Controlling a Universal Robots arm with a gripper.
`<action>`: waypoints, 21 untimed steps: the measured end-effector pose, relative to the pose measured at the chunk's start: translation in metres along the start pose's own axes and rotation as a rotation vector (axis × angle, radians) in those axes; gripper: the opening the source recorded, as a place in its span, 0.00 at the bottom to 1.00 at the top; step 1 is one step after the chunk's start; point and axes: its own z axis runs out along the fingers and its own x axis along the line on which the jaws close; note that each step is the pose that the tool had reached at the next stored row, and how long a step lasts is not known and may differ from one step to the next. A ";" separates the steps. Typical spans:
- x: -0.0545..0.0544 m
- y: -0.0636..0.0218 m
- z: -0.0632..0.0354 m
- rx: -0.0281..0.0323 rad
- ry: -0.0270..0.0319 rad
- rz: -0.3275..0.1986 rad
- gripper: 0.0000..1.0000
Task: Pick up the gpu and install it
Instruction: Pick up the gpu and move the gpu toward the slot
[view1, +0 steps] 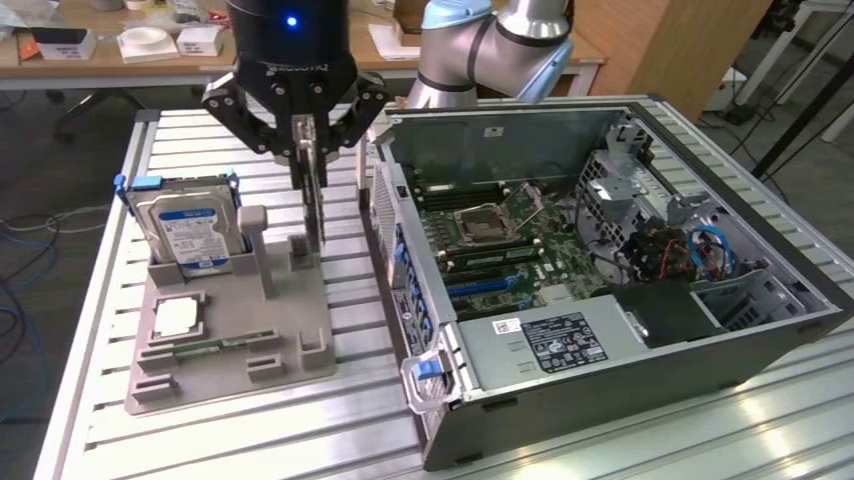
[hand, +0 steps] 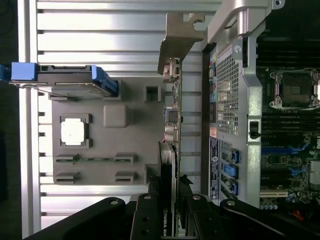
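Two jaws pinch the gpu (view1: 315, 200) by its upper edge; it hangs upright beneath them, over the grey holder tray (view1: 287, 310), beside the open computer case (view1: 627, 385).

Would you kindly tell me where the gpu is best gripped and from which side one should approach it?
Grip the gpu by its upper long edge, coming straight down from above, one finger on each flat face. It stands upright on edge at the grey holder, thin, with its metal bracket at one end, so the broad faces give parallel surfaces. The gripper is clamped there.
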 end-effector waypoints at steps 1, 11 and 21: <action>-0.003 0.0001 0.0001 -0.0001 0.0000 0.000 0.26; -0.035 0.0007 0.0005 -0.0001 0.0001 0.000 0.26; -0.056 0.0015 -0.0072 0.0000 0.0022 0.005 0.26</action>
